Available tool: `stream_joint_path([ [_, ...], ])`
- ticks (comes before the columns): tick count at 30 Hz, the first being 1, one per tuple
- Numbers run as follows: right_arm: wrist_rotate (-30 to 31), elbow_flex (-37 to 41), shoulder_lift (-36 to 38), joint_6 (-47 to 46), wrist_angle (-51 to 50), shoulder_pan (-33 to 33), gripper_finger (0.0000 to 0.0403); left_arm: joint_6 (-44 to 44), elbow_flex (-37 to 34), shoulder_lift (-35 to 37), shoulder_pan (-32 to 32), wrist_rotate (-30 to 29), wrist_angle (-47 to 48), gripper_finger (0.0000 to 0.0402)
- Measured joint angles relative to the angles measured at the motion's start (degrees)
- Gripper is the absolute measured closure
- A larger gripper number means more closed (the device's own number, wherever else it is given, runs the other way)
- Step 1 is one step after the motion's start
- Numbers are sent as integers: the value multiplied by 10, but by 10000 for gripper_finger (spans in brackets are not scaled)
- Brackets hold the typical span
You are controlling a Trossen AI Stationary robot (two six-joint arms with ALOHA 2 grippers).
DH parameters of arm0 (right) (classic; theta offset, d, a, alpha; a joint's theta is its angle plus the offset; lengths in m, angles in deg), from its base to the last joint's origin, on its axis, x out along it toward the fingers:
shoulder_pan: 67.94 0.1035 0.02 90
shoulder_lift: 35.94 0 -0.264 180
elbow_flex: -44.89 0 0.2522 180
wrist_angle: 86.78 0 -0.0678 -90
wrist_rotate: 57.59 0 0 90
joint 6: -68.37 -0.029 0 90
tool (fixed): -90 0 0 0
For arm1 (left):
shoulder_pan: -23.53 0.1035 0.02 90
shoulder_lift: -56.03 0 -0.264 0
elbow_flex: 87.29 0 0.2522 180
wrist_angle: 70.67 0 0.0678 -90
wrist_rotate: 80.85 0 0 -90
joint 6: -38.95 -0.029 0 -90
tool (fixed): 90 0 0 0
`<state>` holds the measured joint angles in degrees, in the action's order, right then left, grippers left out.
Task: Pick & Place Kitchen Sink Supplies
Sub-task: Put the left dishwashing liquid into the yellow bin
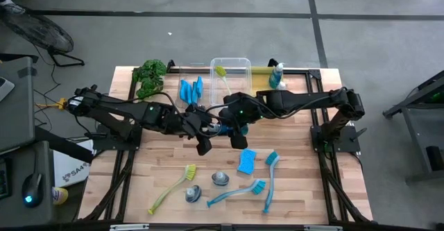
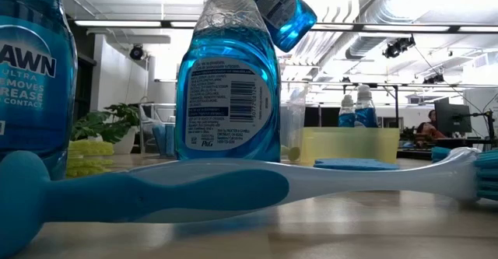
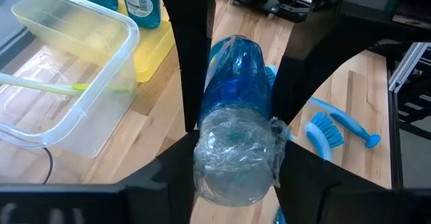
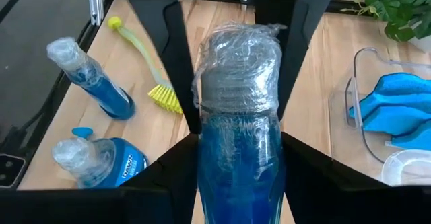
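- Along the near edge of the table (image 1: 291,210) lie the loose supplies: a yellow-green dish brush (image 1: 170,188), two small blue-liquid bottles (image 1: 193,193) (image 1: 220,179) and two blue dish brushes (image 1: 236,191) (image 1: 269,181).
- In the low view one blue brush handle (image 2: 194,189) runs across the front. The two standing bottles rise behind it, and the left one (image 2: 31,80) is cut off at the picture's edge.
- A blue sponge (image 1: 246,161) lies flat just beyond the brushes, below the two grippers.
- The left gripper (image 1: 205,142) and the right gripper (image 1: 238,137) meet over the middle of the table, both on one held bottle (image 3: 236,109).
- In the left wrist view the left jaws are clamped on this bottle, one dark finger against each side, with its film-wrapped cap toward the camera.
- In the right wrist view the right jaws press the same bottle (image 4: 239,116) on both sides, with the blue body toward the camera and the cap away.
- The bottle is off the table; the low view shows it tilted at the top (image 2: 284,14), with its upper part out of frame.
- From above, the arms cover most of the held bottle.
- Farther back stands a clear bin (image 1: 243,63) with a yellow-green brush (image 1: 220,71) inside.
- Beside it is a yellow bin (image 1: 260,73) holding two bottles (image 1: 277,75).
- Blue items (image 1: 191,90) sit left of the clear bin; their kind is hard to make out.
- A green leafy plant (image 1: 149,75) lies at the far left corner.
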<state>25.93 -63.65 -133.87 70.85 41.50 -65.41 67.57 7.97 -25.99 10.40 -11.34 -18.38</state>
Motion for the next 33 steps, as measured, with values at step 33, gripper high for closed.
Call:
stream_joint_path([
  [33,203,1,108,-62,-176,-102,241,-49,0,149,0,-158,95,188],
])
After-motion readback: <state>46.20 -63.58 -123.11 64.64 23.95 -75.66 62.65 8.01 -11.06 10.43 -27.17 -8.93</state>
